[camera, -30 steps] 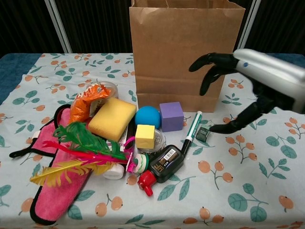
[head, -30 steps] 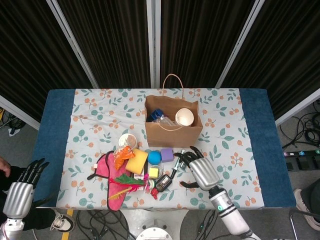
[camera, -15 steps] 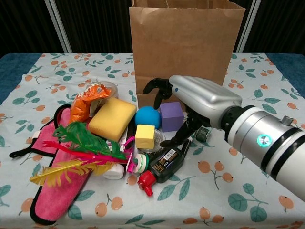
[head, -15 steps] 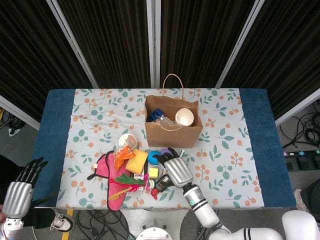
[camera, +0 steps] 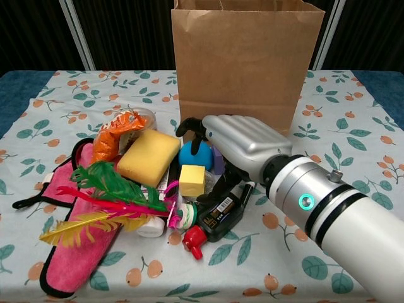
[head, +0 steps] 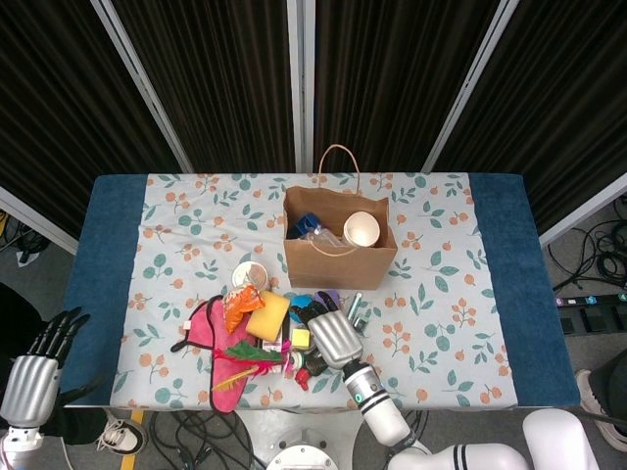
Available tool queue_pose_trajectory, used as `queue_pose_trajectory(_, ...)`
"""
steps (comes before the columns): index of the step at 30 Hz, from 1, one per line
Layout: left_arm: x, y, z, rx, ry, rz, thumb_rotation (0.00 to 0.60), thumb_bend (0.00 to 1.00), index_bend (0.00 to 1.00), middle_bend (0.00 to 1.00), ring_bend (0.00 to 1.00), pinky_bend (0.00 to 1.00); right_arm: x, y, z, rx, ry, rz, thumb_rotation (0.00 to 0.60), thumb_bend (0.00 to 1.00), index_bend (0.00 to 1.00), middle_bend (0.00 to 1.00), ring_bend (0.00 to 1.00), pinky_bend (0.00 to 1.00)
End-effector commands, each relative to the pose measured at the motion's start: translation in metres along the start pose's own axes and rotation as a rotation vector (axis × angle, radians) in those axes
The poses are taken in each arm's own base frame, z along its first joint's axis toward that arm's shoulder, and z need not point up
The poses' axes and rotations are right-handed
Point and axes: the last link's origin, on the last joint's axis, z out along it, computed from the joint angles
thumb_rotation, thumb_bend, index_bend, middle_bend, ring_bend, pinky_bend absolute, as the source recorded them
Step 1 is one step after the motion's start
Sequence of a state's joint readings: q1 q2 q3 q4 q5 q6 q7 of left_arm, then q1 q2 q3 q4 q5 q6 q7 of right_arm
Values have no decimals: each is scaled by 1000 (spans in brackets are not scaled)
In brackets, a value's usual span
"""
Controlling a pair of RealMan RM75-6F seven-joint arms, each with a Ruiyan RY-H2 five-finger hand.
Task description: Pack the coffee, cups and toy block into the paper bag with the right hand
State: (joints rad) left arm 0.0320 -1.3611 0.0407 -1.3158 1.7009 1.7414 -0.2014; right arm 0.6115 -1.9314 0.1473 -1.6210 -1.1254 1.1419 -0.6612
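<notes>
The brown paper bag [head: 338,259] [camera: 246,69] stands open mid-table, with a white cup [head: 361,229] and a blue item [head: 308,224] inside. My right hand [head: 328,333] [camera: 235,140] hovers in front of it, fingers apart, arched over the blue ball [camera: 191,156] and the purple block [camera: 218,161], which it mostly hides. It holds nothing that I can see. A small yellow block [camera: 192,180] [head: 301,338] lies just left of the thumb. Another cup [head: 249,275] sits at the back of the pile. My left hand [head: 27,377] hangs open off the table's near-left corner.
A cluttered pile lies left of the right hand: yellow sponge [camera: 148,156], orange packet [camera: 113,137], pink cloth [camera: 69,243], coloured feathers [camera: 110,202], a black bottle [camera: 218,214] with a red cap under the thumb. The table edge [head: 294,406] is close behind the hand.
My right hand has swept left from beside the marker to above the purple block and blue ball, covering them. The left hand has barely moved.
</notes>
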Motion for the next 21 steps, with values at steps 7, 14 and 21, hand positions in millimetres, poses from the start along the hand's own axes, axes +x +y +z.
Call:
queue_pose_trajectory(7, 1, -1, 0, 2, 3, -5, 600, 157, 178, 195, 124, 233, -9, -9, 4, 7, 8, -22, 600, 90, 196, 372, 241, 141)
queue_pose_trajectory(14, 2, -1, 0, 4, 8, 1, 600, 157, 178, 195, 124, 233, -11, -12, 7, 5, 21, -40, 600, 142, 206, 394, 269, 174)
queue_pose_trajectory(21, 1, 0, 0, 2, 3, 2, 600, 157, 178, 195, 124, 233, -9, -12, 7, -7, 34, -39, 600, 176, 278, 441, 321, 235)
